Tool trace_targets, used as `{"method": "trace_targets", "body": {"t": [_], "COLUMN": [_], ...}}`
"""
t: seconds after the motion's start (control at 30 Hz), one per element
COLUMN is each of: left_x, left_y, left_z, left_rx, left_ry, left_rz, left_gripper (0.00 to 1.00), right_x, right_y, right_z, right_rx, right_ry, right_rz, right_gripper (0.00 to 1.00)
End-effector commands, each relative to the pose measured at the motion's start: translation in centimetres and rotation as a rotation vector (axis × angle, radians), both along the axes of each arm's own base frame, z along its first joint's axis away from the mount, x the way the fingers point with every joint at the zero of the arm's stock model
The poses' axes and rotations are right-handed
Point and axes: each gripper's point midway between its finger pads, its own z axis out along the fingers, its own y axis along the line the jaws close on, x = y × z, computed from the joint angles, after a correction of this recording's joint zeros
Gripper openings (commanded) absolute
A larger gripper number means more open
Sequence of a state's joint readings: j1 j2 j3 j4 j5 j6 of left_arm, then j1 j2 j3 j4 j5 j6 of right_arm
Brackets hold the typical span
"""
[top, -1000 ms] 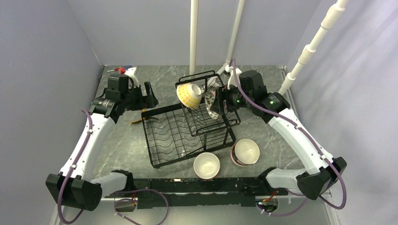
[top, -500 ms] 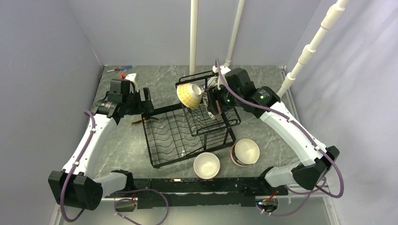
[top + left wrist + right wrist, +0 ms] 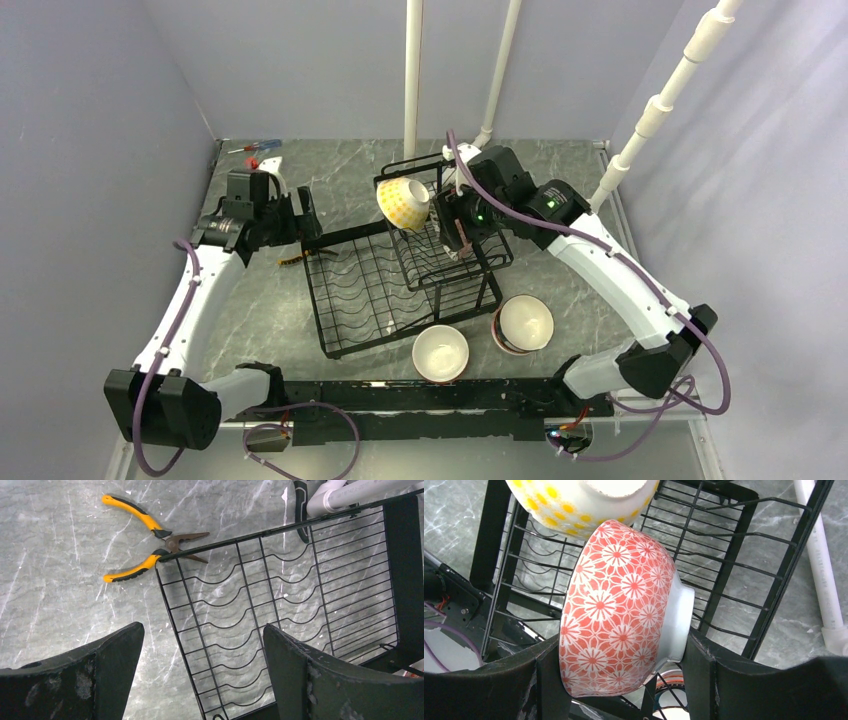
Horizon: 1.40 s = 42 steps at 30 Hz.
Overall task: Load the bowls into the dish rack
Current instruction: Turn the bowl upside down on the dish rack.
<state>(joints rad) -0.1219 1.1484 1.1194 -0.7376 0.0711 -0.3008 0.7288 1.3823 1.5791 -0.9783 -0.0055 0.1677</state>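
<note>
The black wire dish rack (image 3: 365, 295) stands mid-table, its raised basket (image 3: 470, 262) at the right. A yellow-dotted bowl (image 3: 402, 203) lies on its side in that basket. My right gripper (image 3: 455, 228) is shut on a red flower-patterned bowl (image 3: 619, 610), held on edge over the basket wires (image 3: 730, 555), just beside the yellow bowl (image 3: 569, 505). Two bowls sit on the table before the rack: a white-inside one (image 3: 440, 352) and a striped one (image 3: 522, 324). My left gripper (image 3: 202, 650) hangs open and holds nothing, above the rack's left edge (image 3: 235, 542).
Yellow-handled pliers (image 3: 145, 542) lie on the marble against the rack's far left corner. A small screwdriver (image 3: 255, 147) rests at the back left. White poles (image 3: 412, 70) rise behind the rack. Grey walls close in both sides.
My right arm has kept the red bowl over the basket, next to the yellow bowl. The left arm has shifted slightly, still open.
</note>
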Motion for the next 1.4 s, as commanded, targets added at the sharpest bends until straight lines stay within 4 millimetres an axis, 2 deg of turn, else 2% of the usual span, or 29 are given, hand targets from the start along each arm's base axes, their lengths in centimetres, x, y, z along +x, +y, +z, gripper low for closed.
{"method": "trace_targets", "body": {"t": [0.0,0.37,0.7,0.93,1.0,1.1,1.2,1.37], "left_x": [0.3,0.3,0.3,0.3,0.3,0.3,0.3,0.2], "left_y": [-0.3,-0.2,-0.1,-0.3,-0.2,-0.2,-0.2,-0.1], "left_z": [1.3,1.3,1.4,1.1,1.0,1.2,1.3,1.2], "left_rx": [-0.028,-0.056,-0.064,-0.070,-0.070,-0.070,-0.069,-0.068], "left_ry": [-0.062,-0.062,-0.070,-0.057,-0.055,-0.060,-0.067,-0.064], "left_rz": [-0.022,-0.027,-0.022,-0.029,-0.028,-0.026,-0.026,-0.025], "left_gripper": [0.94,0.94,0.94,0.94,0.94,0.94,0.94,0.94], "right_x": [0.4,-1.2,-1.7,-2.1,-2.2,-2.4,-2.7,-3.1], "right_y": [0.9,2.0,1.5,1.6,1.7,1.9,2.4,2.9], "right_z": [2.4,1.4,1.7,1.0,1.0,1.5,1.9,2.4], "right_rx": [0.022,0.021,0.014,-0.002,0.005,0.025,0.052,0.093], "right_ry": [-0.050,0.003,0.003,0.029,0.032,0.028,0.028,0.029], "right_rz": [0.021,0.070,0.078,0.086,0.090,0.102,0.124,0.148], "right_gripper": [0.00,0.00,0.00,0.00,0.10,0.34,0.52,0.69]}}
